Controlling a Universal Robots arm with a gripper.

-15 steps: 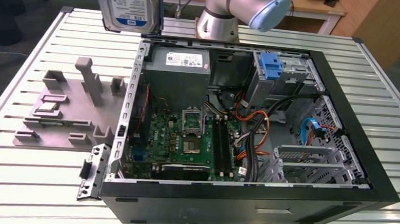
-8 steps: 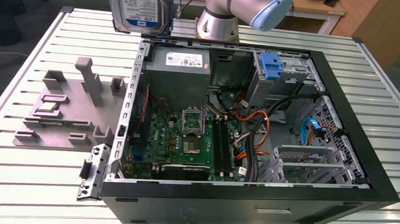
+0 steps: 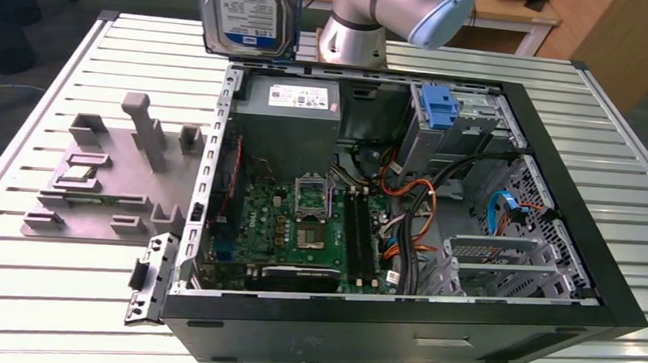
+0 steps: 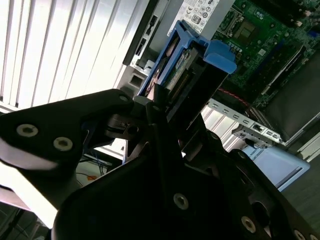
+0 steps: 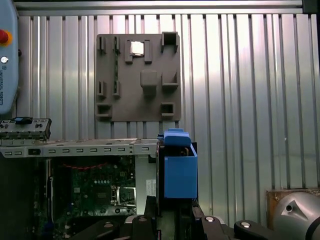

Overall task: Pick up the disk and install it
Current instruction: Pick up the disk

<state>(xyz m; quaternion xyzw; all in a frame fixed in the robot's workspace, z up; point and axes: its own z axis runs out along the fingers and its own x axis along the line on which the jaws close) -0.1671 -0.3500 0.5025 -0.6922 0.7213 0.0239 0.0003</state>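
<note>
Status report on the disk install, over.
Gripper shut on the disk. Disk held in the air at the edge of the computer case, not installed. Loose cables inside the case.

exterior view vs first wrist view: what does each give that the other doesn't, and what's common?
Exterior view: label face of the disk, the blue bracket in the drive bay, the cable bundle.
First wrist view: the pincer shut on the disk's blue carrier edge.
Shared: the disk, the grey fixture plate, the motherboard, the slatted table.
</note>
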